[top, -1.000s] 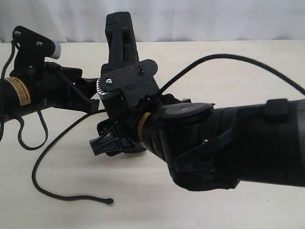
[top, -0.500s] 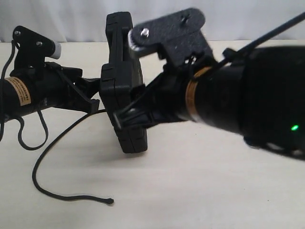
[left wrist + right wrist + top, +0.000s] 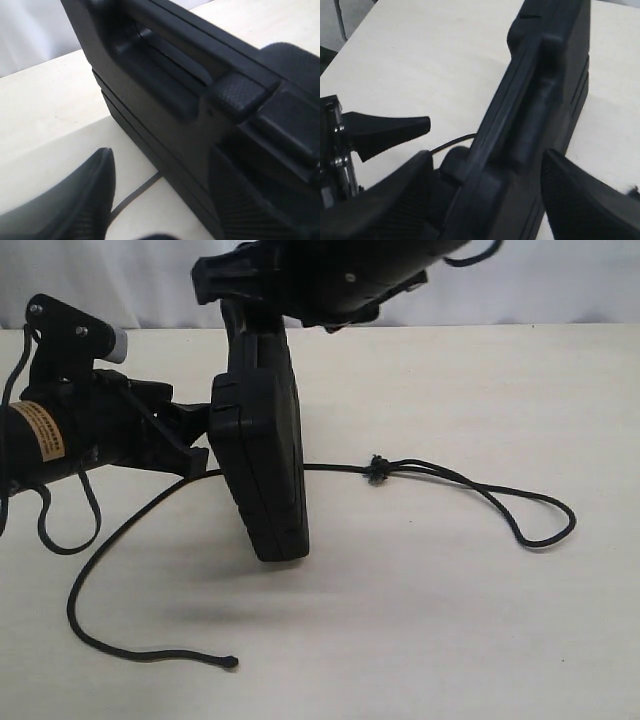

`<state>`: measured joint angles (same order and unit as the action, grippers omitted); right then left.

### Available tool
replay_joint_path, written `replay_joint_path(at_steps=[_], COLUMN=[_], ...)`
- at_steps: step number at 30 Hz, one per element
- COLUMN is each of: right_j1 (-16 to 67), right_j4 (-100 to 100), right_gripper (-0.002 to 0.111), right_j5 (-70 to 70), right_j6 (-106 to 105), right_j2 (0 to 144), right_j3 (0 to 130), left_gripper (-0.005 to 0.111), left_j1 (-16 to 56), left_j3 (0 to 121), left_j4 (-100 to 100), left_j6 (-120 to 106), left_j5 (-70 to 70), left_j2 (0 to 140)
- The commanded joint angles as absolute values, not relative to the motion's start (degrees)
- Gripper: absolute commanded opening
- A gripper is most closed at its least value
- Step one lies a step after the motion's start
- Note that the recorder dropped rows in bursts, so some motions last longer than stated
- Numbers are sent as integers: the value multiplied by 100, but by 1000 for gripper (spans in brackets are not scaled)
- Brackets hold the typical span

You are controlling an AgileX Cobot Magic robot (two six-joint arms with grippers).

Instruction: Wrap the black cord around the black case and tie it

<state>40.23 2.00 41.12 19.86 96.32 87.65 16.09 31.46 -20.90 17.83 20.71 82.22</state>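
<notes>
The black case (image 3: 260,450) stands on end, tilted, in the middle of the table. My left gripper (image 3: 195,435) comes in from the left and is at its left edge, jaws part open. In the left wrist view (image 3: 162,165) one finger (image 3: 250,200) lies against the case (image 3: 150,100); the other stands apart. My right gripper (image 3: 245,295) is over the case's top end; its fingers (image 3: 487,160) straddle the case (image 3: 555,75) with a thin gap on one side. The black cord (image 3: 450,475) lies loose on the table, passes behind the case and has a knot (image 3: 378,468) at the right.
A glossy robot cable (image 3: 60,530) loops down beside the left arm. The cord's free end (image 3: 232,662) lies near the table's front edge. The cord's right part forms a long loop (image 3: 560,525). A white backdrop closes the far side.
My right arm rose from the case's lower middle to its top end, uncovering the knotted cord on the right. Its jaws narrowed. The case and left arm stayed put.
</notes>
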Motion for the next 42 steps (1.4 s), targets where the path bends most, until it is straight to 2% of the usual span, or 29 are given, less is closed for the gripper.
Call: replay_joint_path(at_steps=[1, 8, 14, 16, 18, 22, 23, 29, 35, 42], right_j1=[3982, 3982, 3982, 3982, 3982, 3982, 3982, 3982, 3872, 3740], right_j4=[126, 419, 861, 1030, 1171, 1333, 1333, 1333, 1355, 1331], right_gripper=[59, 59, 58, 55, 44, 7, 5, 4, 4, 4], right_j5=[4229, 4449, 4524, 4561, 4615, 4713, 4713, 4661, 4683, 4637], right_j6=[1776, 1776, 2016, 2125, 2274, 2390, 2494, 3130, 4130, 5032], right_j2=[10405, 11229, 11410, 11410, 11410, 11410, 11410, 11410, 11410, 11318], right_j3=[9514, 10337, 10421, 10421, 10421, 10421, 10421, 10421, 10421, 10421], left_gripper=[54, 54, 54, 54, 54, 54, 54, 54, 54, 54], left_j1=[1641, 1641, 1641, 1641, 1641, 1641, 1641, 1641, 1681, 2501], left_j3=[3152, 3152, 3152, 3152, 3152, 3152, 3152, 3164, 3164, 2963], left_j4=[-2058, -2058, -2058, -2058, -2058, -2058, -2048, -2138, -2512, -3144], left_j6=[1816, 1816, 1816, 1816, 1816, 1826, 1826, 1826, 1805, 1779], left_j5=[2084, 2010, 2010, 2010, 2010, 1985, 1964, 1372, 857, 322], left_j2=[8240, 8240, 8240, 8240, 8240, 8240, 8240, 7850, 6760, 6004])
